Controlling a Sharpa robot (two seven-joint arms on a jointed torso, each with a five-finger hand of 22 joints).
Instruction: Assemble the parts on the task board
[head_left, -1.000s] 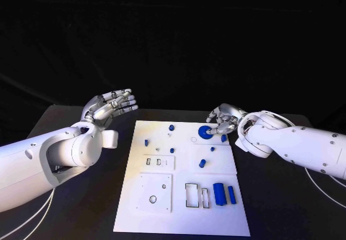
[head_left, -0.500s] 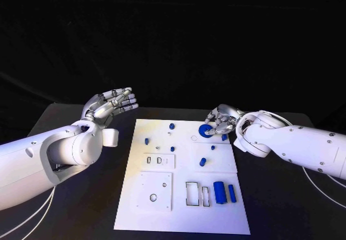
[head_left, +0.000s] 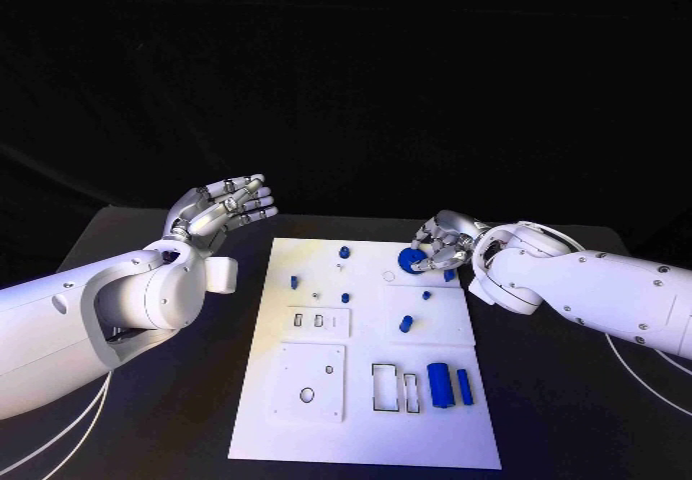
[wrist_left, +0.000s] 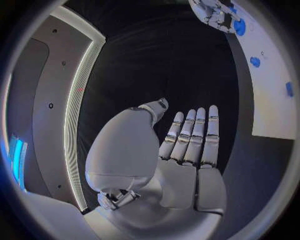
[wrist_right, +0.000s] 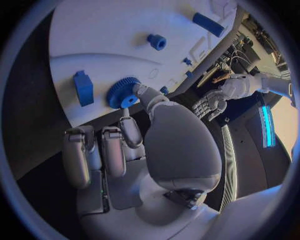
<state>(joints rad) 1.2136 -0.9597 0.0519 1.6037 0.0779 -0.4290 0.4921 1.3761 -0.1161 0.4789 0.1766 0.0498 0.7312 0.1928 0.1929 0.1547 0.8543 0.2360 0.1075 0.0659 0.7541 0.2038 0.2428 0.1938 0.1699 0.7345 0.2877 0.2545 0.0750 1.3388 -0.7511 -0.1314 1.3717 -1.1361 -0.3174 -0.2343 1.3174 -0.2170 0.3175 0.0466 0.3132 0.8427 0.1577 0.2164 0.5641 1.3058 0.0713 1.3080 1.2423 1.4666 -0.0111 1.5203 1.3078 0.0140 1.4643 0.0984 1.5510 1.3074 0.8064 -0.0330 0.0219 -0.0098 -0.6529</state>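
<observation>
Right hand (head_left: 441, 246) sits over the far right part of the task board (head_left: 364, 420), and from my station I see its fingertips (wrist_right: 130, 101) closed on the blue gear (wrist_right: 122, 92). On the right wrist camera I read a pinch: the thumb tip meets the toothed rim on one side and a finger comes in on the face, while the other fingers are curled back, clear of the board. I cannot tell whether the gear is seated or lifted slightly.

Left hand (head_left: 219, 211) is raised beside the far left corner of the board, apart from it. I note that it is tilted, palm inward, fingers straight and side by side, holding nothing; the left wrist camera confirms this (wrist_left: 187, 150).

I log these parts on the board:
- a blue rectangular block (wrist_right: 83, 87) just beside the gear;
- a small blue peg (head_left: 405, 324) near the middle of the board;
- two upright blue bars (head_left: 449, 385) at the near right, beside two open rectangular slots (head_left: 392, 390);
- several small blue pieces (head_left: 343, 254) scattered over the far half.

A white square plate (head_left: 312, 384) with a round hole lies at the near left.
</observation>
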